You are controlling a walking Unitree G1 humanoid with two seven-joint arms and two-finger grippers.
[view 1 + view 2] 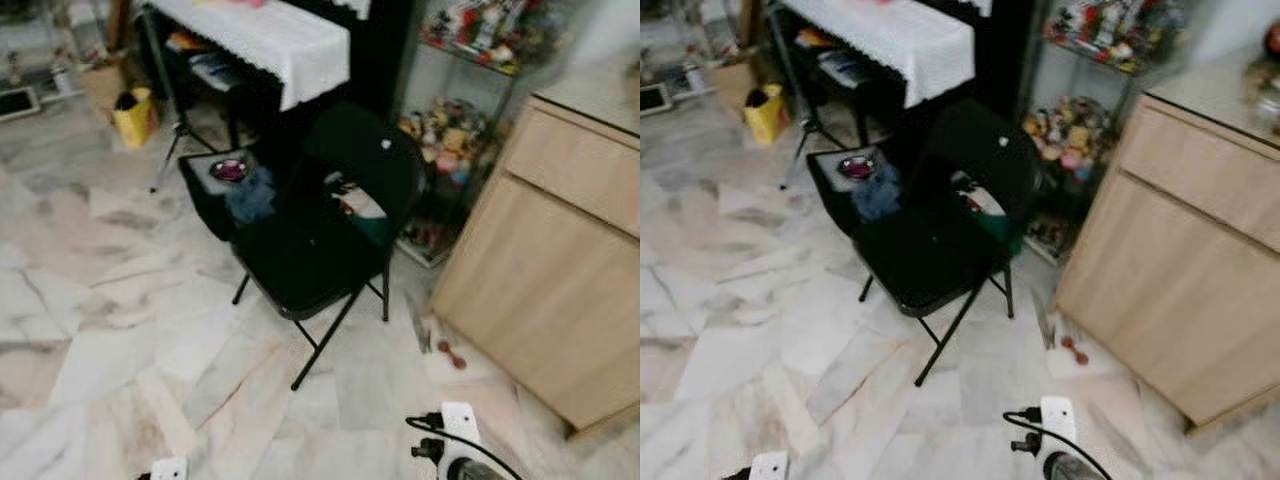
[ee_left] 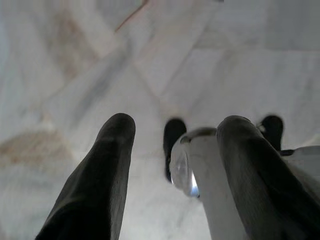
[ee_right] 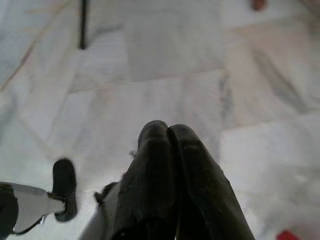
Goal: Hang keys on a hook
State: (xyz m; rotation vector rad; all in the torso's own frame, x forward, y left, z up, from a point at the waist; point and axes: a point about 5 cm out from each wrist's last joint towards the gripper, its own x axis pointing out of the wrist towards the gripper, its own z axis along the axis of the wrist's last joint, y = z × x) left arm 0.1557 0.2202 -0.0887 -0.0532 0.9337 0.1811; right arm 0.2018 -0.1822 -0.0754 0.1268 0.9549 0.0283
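Marble floor (image 1: 120, 330) under a black folding chair (image 1: 310, 250); left jaws (image 2: 175, 165) parted (empty), right jaws (image 3: 170, 150) pressed together.

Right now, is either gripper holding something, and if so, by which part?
Nothing is held. The left gripper is open over the floor, with nothing between its fingers. The right gripper is shut, finger against finger, with nothing visible between them.

Long, black, rounded fingers (image 2: 95, 185) on the left gripper (image 2: 175, 145); right gripper (image 3: 169, 131) likewise matte black; white housing with looped black cable (image 1: 455, 440).
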